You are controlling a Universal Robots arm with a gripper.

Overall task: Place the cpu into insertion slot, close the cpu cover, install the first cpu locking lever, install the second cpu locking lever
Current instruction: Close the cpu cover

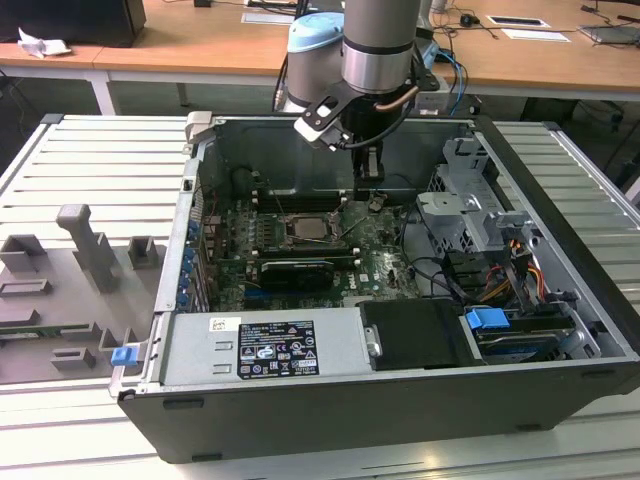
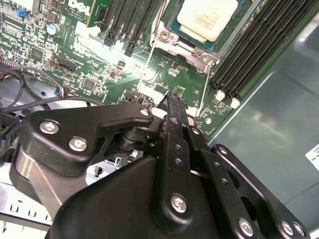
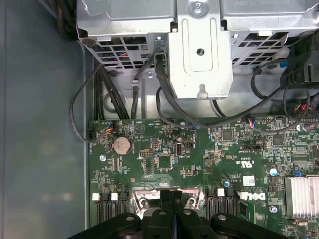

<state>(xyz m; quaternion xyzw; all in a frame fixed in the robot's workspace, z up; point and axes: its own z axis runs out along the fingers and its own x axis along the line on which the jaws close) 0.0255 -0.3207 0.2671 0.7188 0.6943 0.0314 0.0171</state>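
CPU seated; gripper closed beside the socket.
The cpu lies in the insertion slot, just beyond the gripper, whose fingers are pressed together, apparently on nothing. The chip looks light, rigid and fragile: hold by its edges only.

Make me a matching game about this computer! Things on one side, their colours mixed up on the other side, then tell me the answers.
Things:
1. cpu
2. gripper
3. circuit board
4. plastic tab outside the case's corner

Colours:
a. green
b. pale beige
c. black
d. blue

Pairs: 1-b, 2-c, 3-a, 4-d
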